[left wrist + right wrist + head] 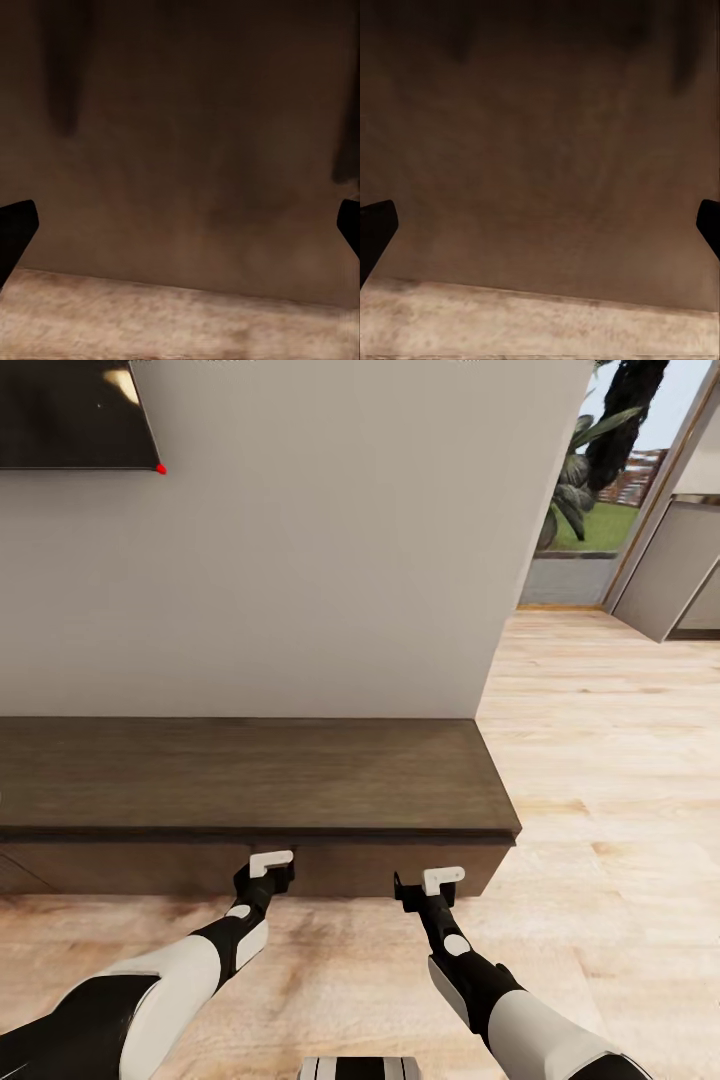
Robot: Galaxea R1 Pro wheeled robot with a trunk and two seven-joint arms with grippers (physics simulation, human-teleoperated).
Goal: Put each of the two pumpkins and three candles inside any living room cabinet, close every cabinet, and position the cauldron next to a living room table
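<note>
**A:** You've got both arms pushed low at the long dark-brown wooden cabinet [250,775], which runs across the middle of the head frame under the pale wall. Your left gripper [270,867] sits at lower centre-left, right up against the flat front below the top's lip; your right gripper [440,882] is at lower centre-right, close to the front near the cabinet's right end.

**B:** How do the jaws stand?

**A:** Apart on both, I'd say. In each wrist frame the dark fingertips [16,229] sit at the far side edges with bare brown panel between them, and the same goes for the right pair [376,225]. Nothing is held.

**B:** What could go wrong from here?

**A:** The front has no handle, so your fingers have nothing obvious to catch. Press forward and you'll probably just jam them against the wood; drag sideways and they may slip off without moving a drawer. The right gripper is also near the corner, so it could slide past the end. And you're very low to the light wooden floor [600,760], so mind scraping it.
</note>
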